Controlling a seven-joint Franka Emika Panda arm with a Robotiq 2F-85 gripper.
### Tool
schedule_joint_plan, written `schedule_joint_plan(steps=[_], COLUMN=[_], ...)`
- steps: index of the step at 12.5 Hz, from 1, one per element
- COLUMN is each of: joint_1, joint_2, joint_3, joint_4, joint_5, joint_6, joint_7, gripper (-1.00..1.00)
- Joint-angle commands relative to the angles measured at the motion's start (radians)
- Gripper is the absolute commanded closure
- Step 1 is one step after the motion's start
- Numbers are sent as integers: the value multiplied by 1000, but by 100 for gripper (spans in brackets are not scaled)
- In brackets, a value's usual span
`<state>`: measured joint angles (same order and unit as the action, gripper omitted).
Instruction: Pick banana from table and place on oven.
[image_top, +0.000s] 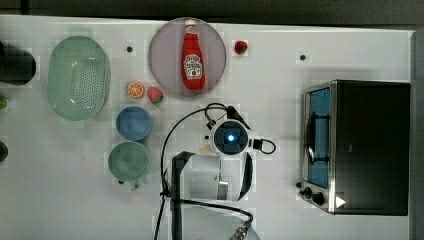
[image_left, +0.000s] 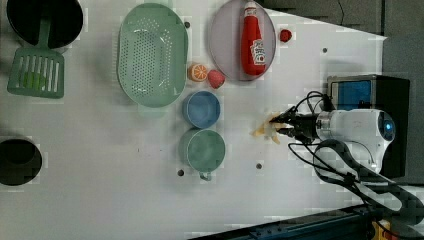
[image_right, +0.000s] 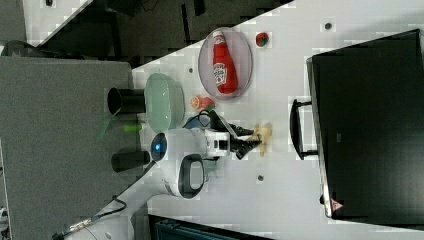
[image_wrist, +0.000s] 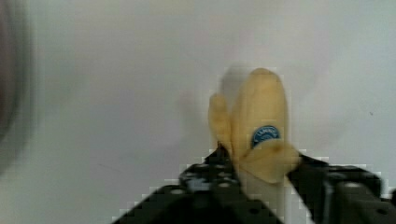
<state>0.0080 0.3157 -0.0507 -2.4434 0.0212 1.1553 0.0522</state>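
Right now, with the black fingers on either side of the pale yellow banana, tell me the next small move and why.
Probably lift straight up. In the wrist view the black gripper has its fingers against both sides of the pale yellow banana, which seems to lie on the white table; the black-topped oven stands higher.

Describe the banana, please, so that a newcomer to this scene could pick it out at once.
In the left view, find the oven at the table's right side, then the blue bowl and green cup nearer the middle. The banana lies between them, at the gripper. It is pale yellow, curved and tapered, unlike the round orange slice.
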Motion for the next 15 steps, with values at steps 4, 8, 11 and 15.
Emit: schedule_joint_plan(steps=[4,8,11,15], joint_1=[-18,-17,-17,-21], joint_2=[-31,-251,-453,-597], joint_3=[11,21,28,22], joint_4=[-10,4,79,235], joint_5=[-14,-14,-14,-14], joint_6=[26,-91,-395,-781], joint_7=[41,40,40,40], gripper=[64,64,64,64])
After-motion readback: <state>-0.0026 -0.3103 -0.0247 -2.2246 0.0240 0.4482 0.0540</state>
